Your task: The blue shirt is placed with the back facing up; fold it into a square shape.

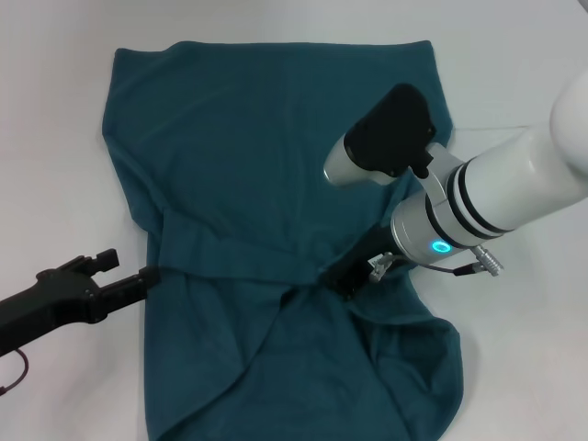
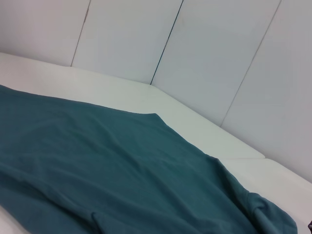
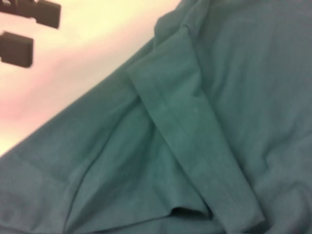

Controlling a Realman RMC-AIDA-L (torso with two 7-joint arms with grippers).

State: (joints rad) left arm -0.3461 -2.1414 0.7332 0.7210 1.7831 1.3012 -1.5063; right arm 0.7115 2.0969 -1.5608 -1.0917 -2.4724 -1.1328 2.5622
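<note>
The blue shirt (image 1: 276,138) lies plain side up on the white table and is much larger than either gripper. Its near half is rumpled, with creases running toward the middle. My right gripper (image 1: 342,276) reaches down onto the shirt's middle, where those creases meet. The right wrist view shows a folded hem band of the shirt (image 3: 195,126) close up. My left gripper (image 1: 133,267) is low at the shirt's left edge, open, with both fingers clear of the cloth. Its two black fingers (image 3: 41,12) stand apart over bare table in the right wrist view. The left wrist view shows the shirt (image 2: 97,161) lying flat.
The white table (image 1: 55,138) runs bare to the left and right of the shirt. Pale wall panels (image 2: 195,58) stand behind the table's far edge. A cable plug (image 1: 482,262) hangs from the right wrist.
</note>
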